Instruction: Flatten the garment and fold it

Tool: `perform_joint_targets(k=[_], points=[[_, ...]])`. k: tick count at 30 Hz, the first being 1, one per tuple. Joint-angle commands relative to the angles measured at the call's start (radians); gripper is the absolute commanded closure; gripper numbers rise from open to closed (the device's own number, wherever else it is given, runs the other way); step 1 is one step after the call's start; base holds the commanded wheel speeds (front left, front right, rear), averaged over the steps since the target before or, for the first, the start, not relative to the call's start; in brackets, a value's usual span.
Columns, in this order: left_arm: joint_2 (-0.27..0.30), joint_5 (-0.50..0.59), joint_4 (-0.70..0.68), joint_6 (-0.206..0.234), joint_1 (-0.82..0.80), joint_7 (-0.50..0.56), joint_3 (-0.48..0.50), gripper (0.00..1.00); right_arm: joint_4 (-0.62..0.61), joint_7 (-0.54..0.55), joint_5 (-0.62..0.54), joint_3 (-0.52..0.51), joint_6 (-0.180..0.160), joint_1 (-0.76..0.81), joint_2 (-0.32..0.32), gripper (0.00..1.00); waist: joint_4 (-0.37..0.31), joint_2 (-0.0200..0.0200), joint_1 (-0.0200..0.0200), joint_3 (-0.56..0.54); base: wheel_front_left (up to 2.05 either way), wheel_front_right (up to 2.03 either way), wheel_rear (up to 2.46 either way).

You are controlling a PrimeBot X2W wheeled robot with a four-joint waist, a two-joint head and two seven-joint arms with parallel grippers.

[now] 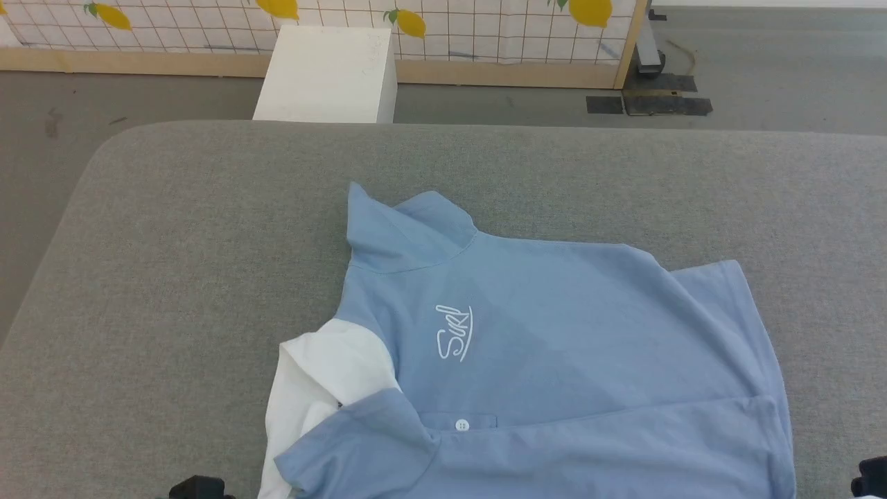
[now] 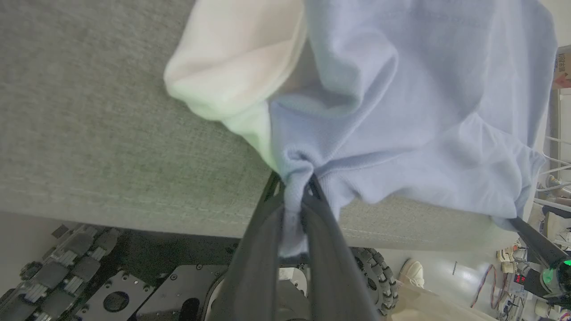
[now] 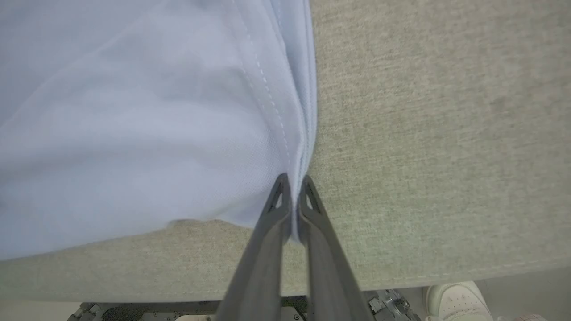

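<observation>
- Head view — one polo shirt (image 1: 554, 333) lies from centre to 5 o'clock on the grey pad (image 1: 173, 263), mostly smooth; folding looks unfinished
- Left wrist view: left gripper (image 2: 295, 183) pinches bunched blue cloth beside the white collar (image 2: 232, 67)
- Right wrist view: right gripper (image 3: 292, 183) clamps the shirt's stitched edge — two grippers, both holding

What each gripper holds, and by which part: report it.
The left gripper is shut on the garment, at bunched blue fabric beside the white collar. The right gripper is shut on its stitched edge.
</observation>
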Motion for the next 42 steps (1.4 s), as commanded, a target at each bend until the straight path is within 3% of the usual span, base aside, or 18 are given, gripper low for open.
perform_joint_targets(k=[1,2,3,4,5,11,16,19,23,30,35,42], points=[[-0.001,0.002,0.026,-0.012,-0.031,-0.019,0.004,1.0,0.019,-0.016,-0.011,0.009,-0.002,-0.02,-0.001,1.0,0.001,0.0,0.0,0.0,0.0,0.0,0.0],[0.001,0.008,0.039,-0.015,-0.039,-0.029,0.005,1.0,0.026,-0.024,-0.015,0.012,-0.002,-0.025,-0.001,1.0,0.002,0.0,0.0,0.0,0.0,0.0,0.0],[0.001,0.014,0.047,-0.018,-0.047,-0.042,0.009,0.89,0.031,-0.034,-0.014,0.011,-0.002,-0.031,-0.001,0.69,0.003,0.0,0.0,0.0,0.0,0.0,0.0],[0.003,0.024,0.057,-0.023,-0.057,-0.064,0.014,0.0,0.037,-0.047,-0.008,0.012,-0.002,-0.037,-0.001,0.28,0.003,0.0,0.0,0.0,0.0,0.0,0.0],[0.003,0.031,0.065,-0.028,-0.065,-0.079,0.016,0.0,0.041,-0.055,-0.003,0.011,-0.002,-0.042,-0.001,0.0,0.003,0.0,0.0,-0.001,0.0,0.0,0.0],[0.002,0.011,0.043,-0.067,-0.075,-0.123,0.035,0.0,0.002,-0.045,0.085,-0.007,-0.002,-0.061,-0.001,0.0,-0.001,0.0,0.0,-0.011,0.0,0.0,0.0],[0.007,0.006,-0.09,-0.084,-0.068,-0.169,0.068,0.0,-0.133,-0.046,0.087,-0.063,-0.002,-0.08,-0.001,0.0,-0.004,0.0,0.0,-0.02,0.0,0.0,0.0],[0.013,0.081,-0.164,-0.095,-0.092,-0.268,0.086,0.0,-0.206,-0.113,0.032,-0.076,-0.002,-0.105,-0.001,0.0,-0.004,0.0,0.0,-0.023,0.0,0.0,0.0],[-0.01,0.215,-0.186,-0.099,-0.133,-0.46,0.095,0.0,-0.26,-0.287,-0.071,-0.053,-0.002,-0.132,-0.001,0.0,-0.002,0.0,0.0,-0.027,0.0,0.0,0.0],[-0.087,0.385,-0.074,-0.079,-0.14,-0.759,0.065,0.0,-0.189,-0.551,-0.19,0.012,-0.002,-0.126,-0.001,0.0,-0.007,0.0,0.0,-0.036,0.0,0.0,0.0],[-0.108,0.465,0.053,-0.08,-0.131,-0.801,0.013,0.0,-0.107,-0.65,-0.208,0.043,-0.002,-0.112,-0.001,0.0,-0.005,0.0,0.0,-0.032,0.0,0.0,0.0],[-0.125,0.463,0.107,-0.089,-0.183,-0.811,0.017,0.0,-0.032,-0.705,-0.176,0.056,-0.002,-0.119,-0.001,0.0,-0.001,0.0,0.0,-0.014,0.0,0.0,0.0]])
